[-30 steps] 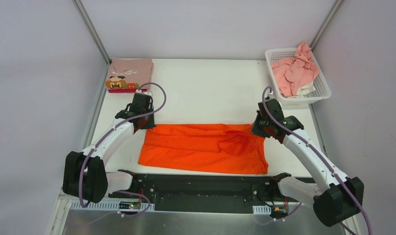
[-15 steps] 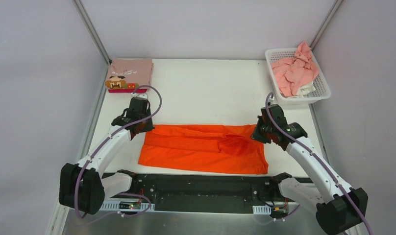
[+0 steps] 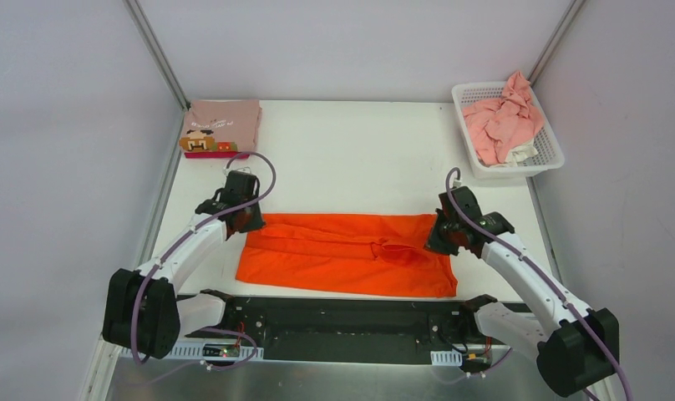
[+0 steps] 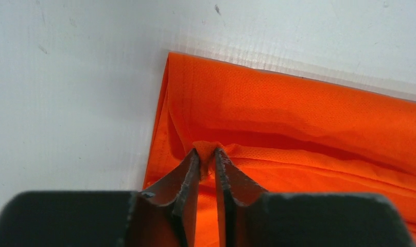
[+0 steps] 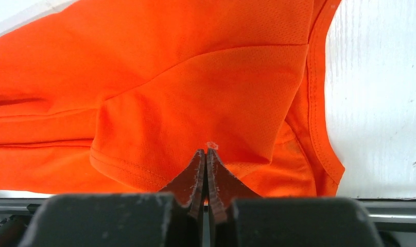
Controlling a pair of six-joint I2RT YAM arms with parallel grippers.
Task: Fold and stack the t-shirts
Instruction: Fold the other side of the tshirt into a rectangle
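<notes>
Our left gripper (image 4: 207, 154) is pinched shut on a tuck of the orange t-shirt (image 3: 342, 263) at its far-left corner. Our right gripper (image 5: 206, 153) is clamped on cloth at the far-right end. The shirt's long axis runs left to right between them, its body lying nearward, so we judge the fold goes toward the near edge.

bright orange t-shirt (image 3: 334, 259), dusty-pink t-shirt (image 3: 230, 117) with pixel face, white lattice basket (image 3: 476, 87)

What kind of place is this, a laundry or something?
Likely a robot test booth, not a laundry: a left arm and right arm fixed to a white table, plain walls around, holding an orange t-shirt.
</notes>
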